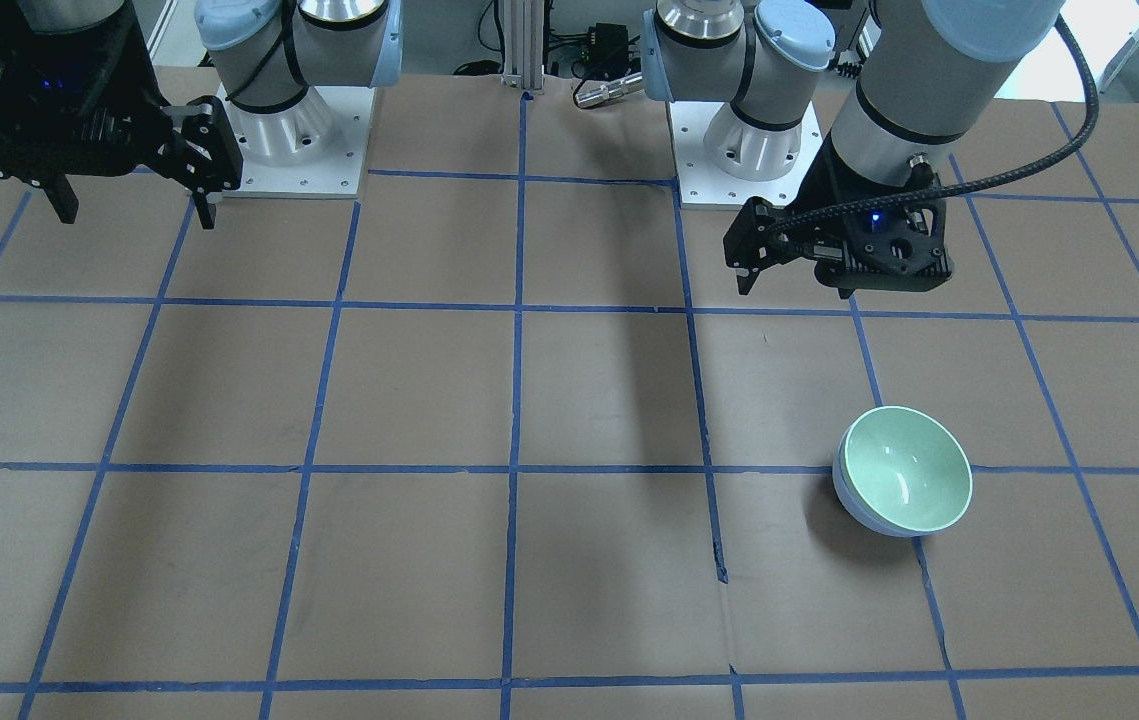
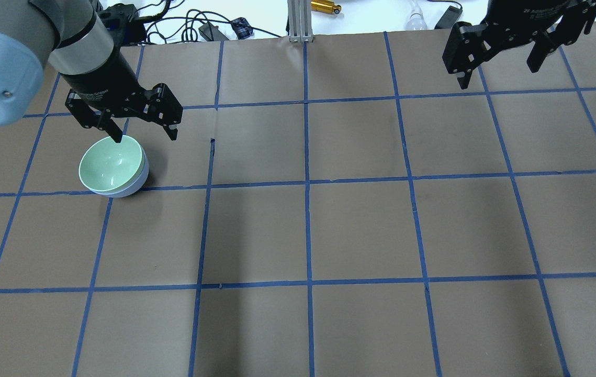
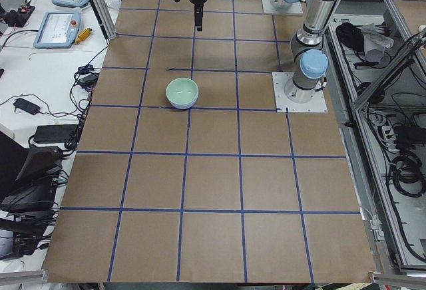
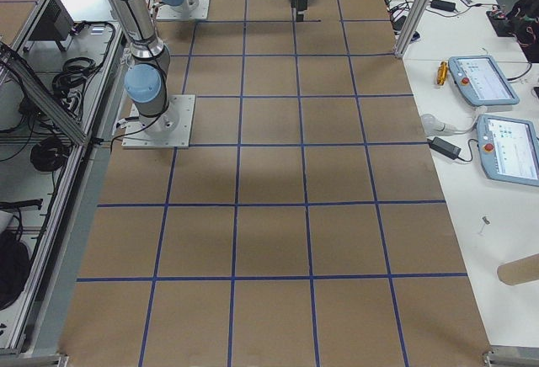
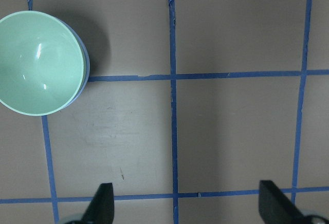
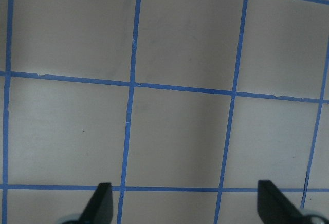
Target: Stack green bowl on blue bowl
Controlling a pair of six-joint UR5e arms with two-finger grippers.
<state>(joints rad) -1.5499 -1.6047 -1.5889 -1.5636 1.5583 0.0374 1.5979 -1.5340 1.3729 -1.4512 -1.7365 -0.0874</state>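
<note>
The green bowl (image 1: 909, 470) sits nested upright inside the blue bowl (image 1: 844, 497), of which only the outer wall shows under the green rim. The pair stands on the brown table on my left side, seen from overhead as green bowl (image 2: 112, 162) in blue bowl (image 2: 138, 183), and from the side (image 3: 182, 90). My left gripper (image 2: 146, 137) is open and empty, raised above the table slightly nearer me than the bowls; its wrist view shows the green bowl (image 5: 38, 62) at the upper left. My right gripper (image 2: 497, 76) is open and empty, high at the far right.
The table is brown paper with a blue tape grid (image 2: 306, 183). Both arm bases (image 1: 294, 130) stand at the robot's edge. An aluminium post (image 2: 298, 21) and cables (image 2: 209, 26) lie past the far edge. Side benches hold tablets (image 4: 484, 77).
</note>
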